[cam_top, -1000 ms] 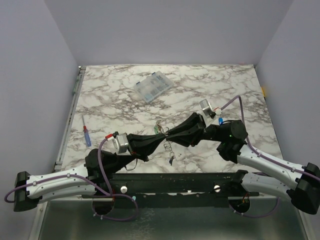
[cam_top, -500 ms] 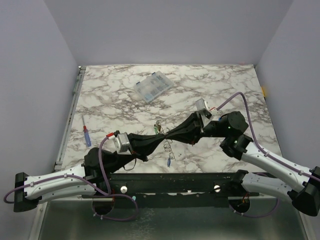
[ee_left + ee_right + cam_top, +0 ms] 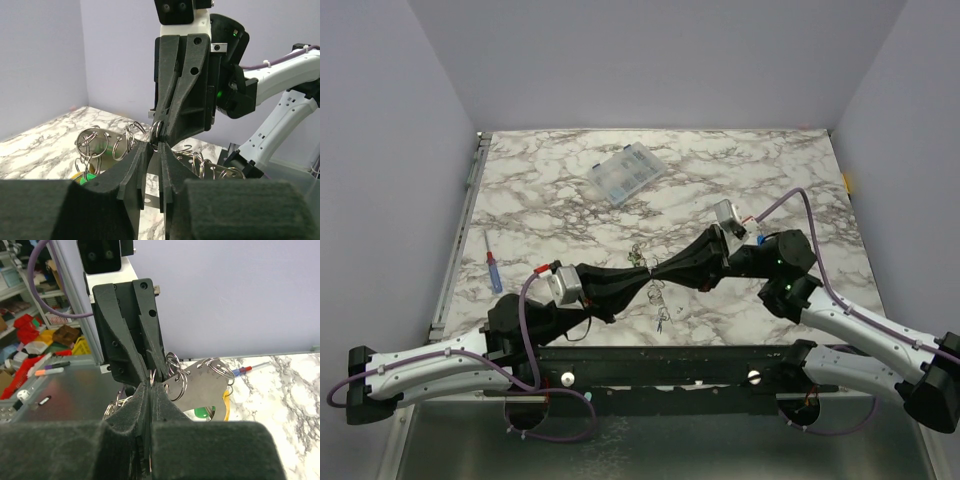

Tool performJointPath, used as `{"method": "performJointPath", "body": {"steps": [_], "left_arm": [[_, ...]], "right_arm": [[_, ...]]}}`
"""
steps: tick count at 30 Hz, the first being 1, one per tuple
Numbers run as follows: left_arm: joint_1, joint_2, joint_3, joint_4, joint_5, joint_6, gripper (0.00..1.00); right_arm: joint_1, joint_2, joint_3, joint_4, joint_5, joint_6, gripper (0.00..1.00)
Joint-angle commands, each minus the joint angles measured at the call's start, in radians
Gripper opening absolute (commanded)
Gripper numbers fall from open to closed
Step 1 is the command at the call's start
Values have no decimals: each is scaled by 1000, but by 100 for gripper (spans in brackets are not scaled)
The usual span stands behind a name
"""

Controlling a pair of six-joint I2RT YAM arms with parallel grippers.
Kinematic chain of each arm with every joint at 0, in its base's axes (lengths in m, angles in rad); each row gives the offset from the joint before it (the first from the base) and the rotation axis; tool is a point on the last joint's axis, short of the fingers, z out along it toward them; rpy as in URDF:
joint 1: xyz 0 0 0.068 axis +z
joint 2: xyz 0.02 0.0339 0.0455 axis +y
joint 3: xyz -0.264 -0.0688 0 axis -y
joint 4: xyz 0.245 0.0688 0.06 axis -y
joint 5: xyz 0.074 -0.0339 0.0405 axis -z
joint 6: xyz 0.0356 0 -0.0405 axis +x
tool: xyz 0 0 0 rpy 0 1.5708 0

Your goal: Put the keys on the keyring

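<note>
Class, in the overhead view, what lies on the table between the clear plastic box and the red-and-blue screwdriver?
Nothing: in the top view, only bare marble table separates the clear box from the screwdriver.

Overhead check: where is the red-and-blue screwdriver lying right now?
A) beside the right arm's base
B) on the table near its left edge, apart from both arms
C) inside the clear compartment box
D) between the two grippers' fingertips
B: in the top view the screwdriver lies flat on the marble table near its left edge, well away from the clear box and touching neither arm.
</note>
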Motion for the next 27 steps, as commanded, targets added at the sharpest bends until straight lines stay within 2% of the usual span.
{"method": "performJointPath", "body": {"steps": [1, 7, 10, 22, 24, 27], "left_arm": [[-2, -6, 40, -5, 38, 9, 23], [-2, -3, 54, 12, 57, 7, 24], [-2, 7, 52, 27, 69, 8, 22], [-2, 39, 42, 98, 79, 18, 20], [-1, 52, 38, 114, 74, 20, 17], [-1, 68, 30, 144, 68, 24, 3]], "right_arm": [[24, 15, -46, 221, 32, 161, 1], [23, 70, -94, 465, 46, 327, 1], [24, 95, -107, 535, 40, 375, 1], [24, 129, -104, 579, 22, 408, 1], [24, 135, -101, 576, 13, 407, 1], [24, 145, -96, 569, -7, 405, 1]]}}
